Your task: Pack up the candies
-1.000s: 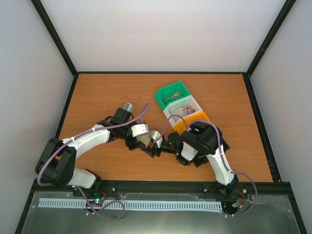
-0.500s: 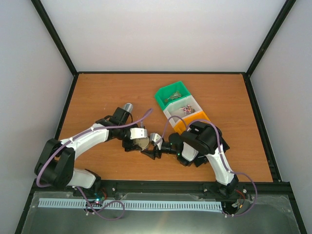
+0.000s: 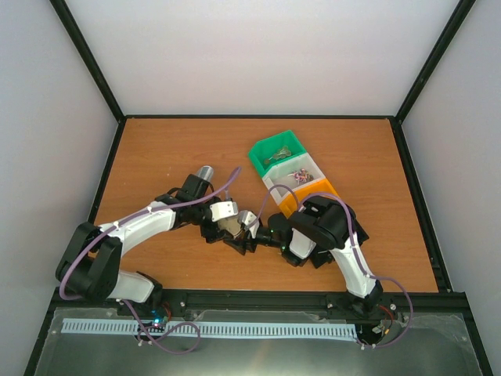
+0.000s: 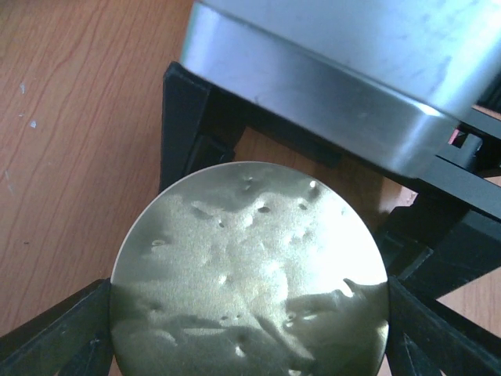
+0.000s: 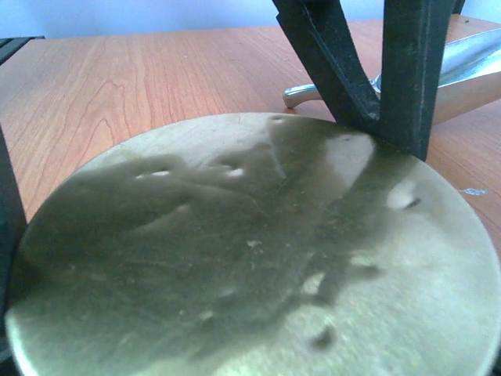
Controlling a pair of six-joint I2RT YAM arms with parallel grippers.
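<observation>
A small round jar with a dented gold lid [image 4: 250, 274] sits between both grippers at the table's near middle [image 3: 233, 228]. My left gripper [image 4: 250, 329] is shut on the lid, one black finger at each side. My right gripper [image 5: 250, 313] has the lid [image 5: 258, 251] filling its view and seems shut on the jar below; only its left finger shows. The metal scoop [image 5: 470, 70] lies just beyond the jar and shows in the right wrist view. The candies [image 3: 298, 176] lie in the white bin [image 3: 275, 182].
A green bin [image 3: 266, 147] stands behind the white one and an orange bin [image 3: 319, 188] in front, in a diagonal row right of centre. The right arm's elbow [image 3: 325, 223] hangs over the row's near end. Black frame rails edge the table.
Half a second ago the gold lid showed from above; now both grippers are back close together, much as one second ago.
</observation>
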